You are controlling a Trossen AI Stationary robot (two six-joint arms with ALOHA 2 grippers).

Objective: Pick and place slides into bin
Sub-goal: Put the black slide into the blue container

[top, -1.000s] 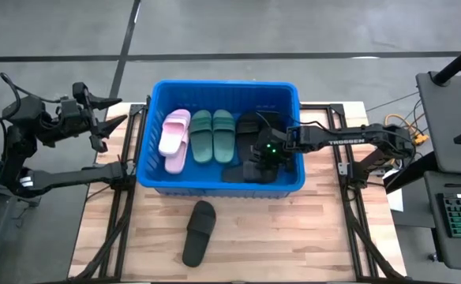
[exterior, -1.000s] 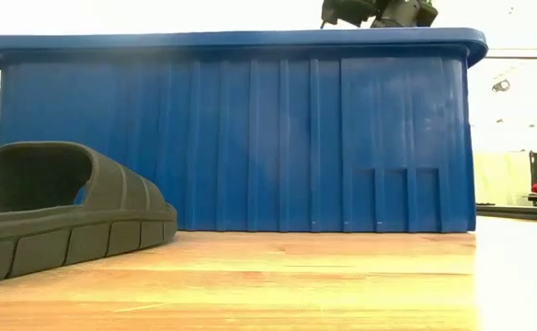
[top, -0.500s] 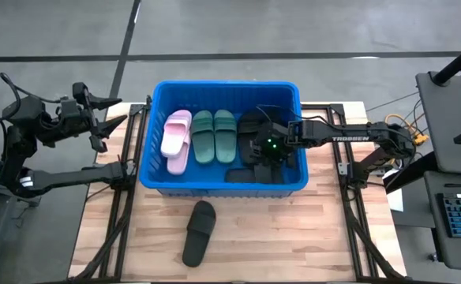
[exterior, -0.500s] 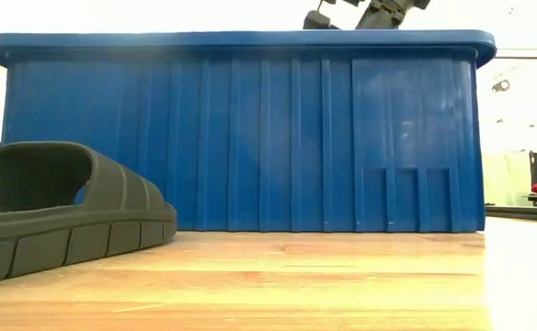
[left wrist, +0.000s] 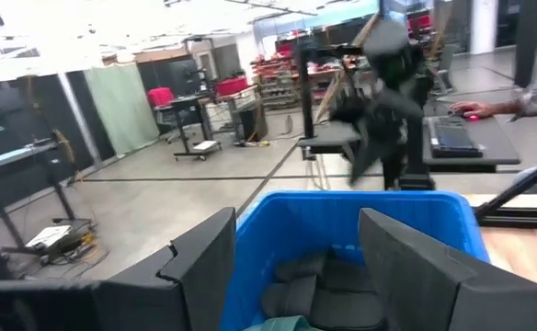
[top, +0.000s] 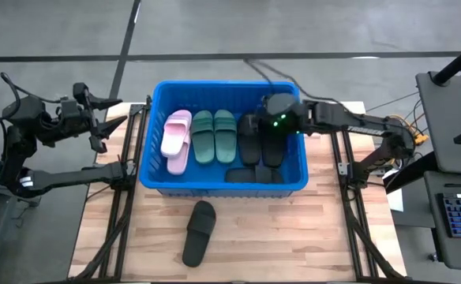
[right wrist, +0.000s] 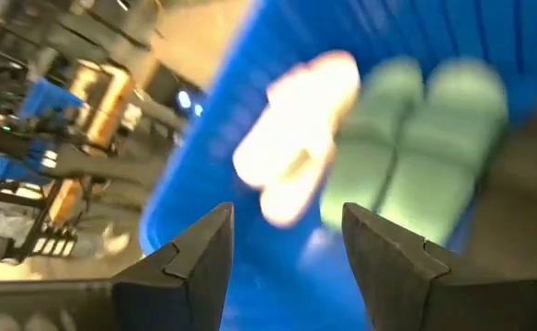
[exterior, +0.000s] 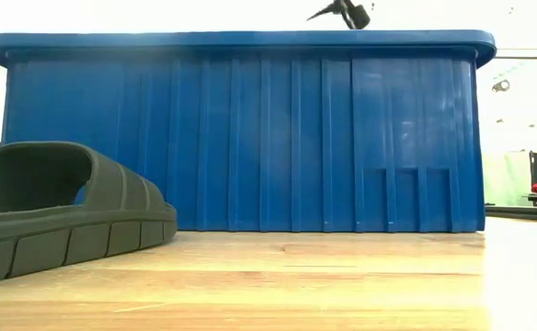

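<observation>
We see the right pincer (top: pixel 271 126) open and empty over the bin (top: pixel 153 118), upper middle of frame. The left pincer (top: pixel 100 120) is open too, parked upper left. One black slide (top: pixel 199 232) lies on the surface (top: pixel 317 229) at lower centre. Risk: reaching for it clips the bin rim, or a shallow grasp drops it short.

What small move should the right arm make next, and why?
Probably the right gripper, open and empty above the large bright blue plastic bin, should draw back to the right, leaving the left arm room to reach the one black rubber slide sandal lying on the wooden table in front of the bin. The other slides already lie inside. The left gripper waits beside the table.
</observation>
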